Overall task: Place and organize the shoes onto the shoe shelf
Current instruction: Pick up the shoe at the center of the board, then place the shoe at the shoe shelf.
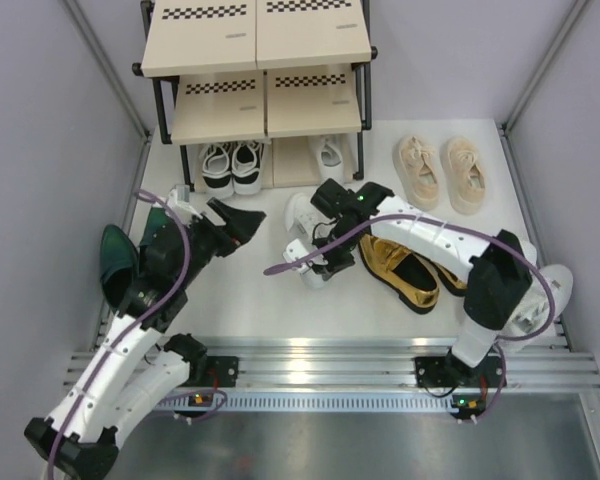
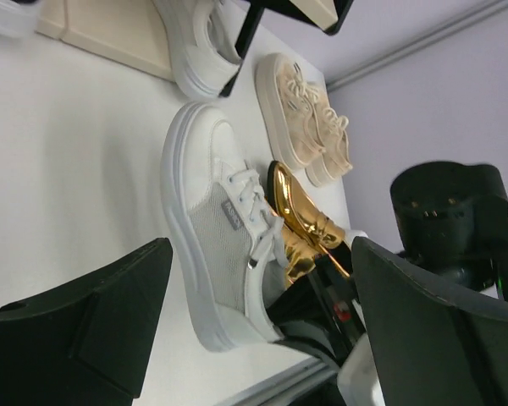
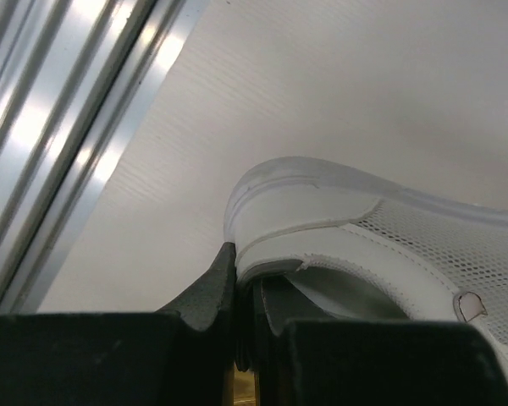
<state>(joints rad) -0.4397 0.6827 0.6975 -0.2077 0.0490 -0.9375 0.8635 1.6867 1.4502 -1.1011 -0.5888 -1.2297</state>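
The shoe shelf (image 1: 255, 45) stands at the back, with black-and-white sneakers (image 1: 230, 165) and one white shoe (image 1: 330, 155) on its bottom board. A white mesh lace-up sneaker (image 1: 298, 215) lies mid-floor. My right gripper (image 3: 247, 292) is shut on its heel collar, one finger inside and one outside. In the left wrist view the same sneaker (image 2: 212, 237) lies ahead of my left gripper (image 2: 258, 330), which is open and holds nothing. From above, the left gripper (image 1: 242, 228) hovers just left of the sneaker. A dark green loafer (image 1: 120, 260) lies beside the left arm.
Gold loafers (image 1: 405, 270) lie right of the held sneaker, under the right arm. Beige sneakers (image 1: 440, 170) sit at the back right. A white shoe (image 1: 555, 285) shows behind the right arm's elbow. Grey walls close in both sides, and a metal rail (image 1: 320, 365) runs along the near edge.
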